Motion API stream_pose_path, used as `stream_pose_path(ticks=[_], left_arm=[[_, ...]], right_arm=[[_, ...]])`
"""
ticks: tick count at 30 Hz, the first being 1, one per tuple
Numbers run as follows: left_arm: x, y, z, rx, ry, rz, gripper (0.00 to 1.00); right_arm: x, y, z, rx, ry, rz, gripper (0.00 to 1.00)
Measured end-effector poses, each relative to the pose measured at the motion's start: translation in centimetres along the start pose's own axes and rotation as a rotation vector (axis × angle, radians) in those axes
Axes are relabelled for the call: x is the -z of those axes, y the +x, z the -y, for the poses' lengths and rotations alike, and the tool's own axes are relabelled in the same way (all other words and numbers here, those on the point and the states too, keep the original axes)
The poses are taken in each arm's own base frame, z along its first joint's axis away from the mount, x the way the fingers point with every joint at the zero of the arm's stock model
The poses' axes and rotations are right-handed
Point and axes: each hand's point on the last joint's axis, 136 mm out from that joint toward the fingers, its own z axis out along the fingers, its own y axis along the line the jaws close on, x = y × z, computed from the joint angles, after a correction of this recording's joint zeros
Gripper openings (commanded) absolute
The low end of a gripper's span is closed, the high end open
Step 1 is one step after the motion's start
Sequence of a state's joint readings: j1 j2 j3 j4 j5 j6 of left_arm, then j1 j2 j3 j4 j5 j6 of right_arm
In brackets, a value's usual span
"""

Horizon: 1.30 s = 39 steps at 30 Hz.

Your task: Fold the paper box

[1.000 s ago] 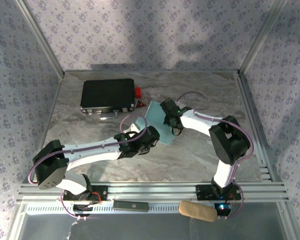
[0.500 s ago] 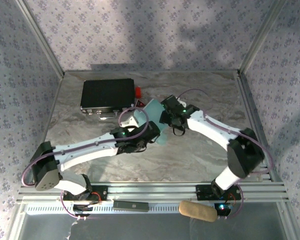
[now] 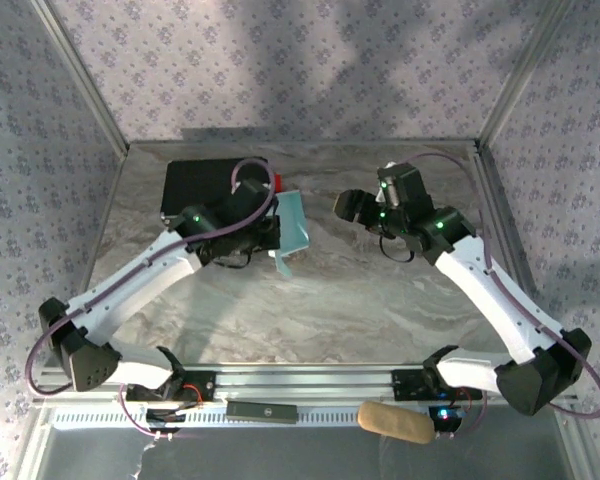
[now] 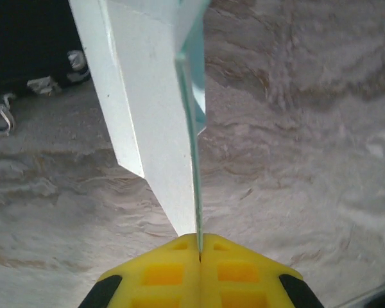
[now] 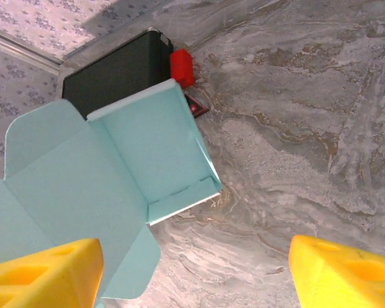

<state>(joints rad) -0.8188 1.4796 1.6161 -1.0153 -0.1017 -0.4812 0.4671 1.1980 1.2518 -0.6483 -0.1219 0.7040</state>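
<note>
The paper box (image 3: 293, 224) is up in the left gripper (image 3: 277, 240), toward the far edge of the table (image 3: 380, 300) and a little left of its middle. It sits just beside the right end of the black case (image 3: 215, 190). It is only partly formed. From the right wrist camera the paper box (image 5: 115, 186) shows a squarish panel with a low wall turned up along one side, and rounded flaps spread loose around it. From the left wrist camera the card (image 4: 151, 109) runs edge-on away from the fingers. Whether its lowest flap touches the table I cannot tell.

The left gripper (image 4: 199, 242) has its yellow fingers pressed right together, with the thin edge of the card pinched between them.

The black case lies flat near the far left corner, a red part (image 3: 276, 183) sticking out at its right end, close behind the box.

The right gripper (image 3: 346, 205) hangs over the far right half of the table, apart from the box and facing it. Its fingers (image 5: 45, 273) are spread wide and hold nothing.
</note>
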Motion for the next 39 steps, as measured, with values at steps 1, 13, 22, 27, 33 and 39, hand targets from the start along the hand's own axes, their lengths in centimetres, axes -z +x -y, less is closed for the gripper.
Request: stream_pose_path(ticks=[1,13,22,27,33,39], left_arm=[[-0.1,-0.1,0.2,-0.064,0.0,-0.025,0.0],[-3.5,2.0,0.1,-0.732,-0.029,-0.417,0.0],[-5.4,1.6,-1.7,-0.971,-0.11,-0.476,0.0],[-7.1,1.5,-1.5,-1.073,-0.113,-0.501,0.0],[-8.1,0.0,0.6,-1.174,-0.112,-0.447,0.31],[-9.0,-0.7,1.9,-1.188,-0.169,-0.394,0.42]], right_arm=[[0.0,0.0,0.3,0.006,0.0,-0.002,0.74],[1.0,1.4,1.8,0.175,-0.042,0.017,0.67],[-1.1,3.7,4.1,0.193,-0.023,-0.017,0.63],[-1.9,4.3,4.9,0.186,-0.009,-0.035,0.61],[-2.7,4.2,5.3,0.174,0.001,-0.042,0.61],[-3.3,4.3,6.1,0.167,0.023,-0.043,0.61]])
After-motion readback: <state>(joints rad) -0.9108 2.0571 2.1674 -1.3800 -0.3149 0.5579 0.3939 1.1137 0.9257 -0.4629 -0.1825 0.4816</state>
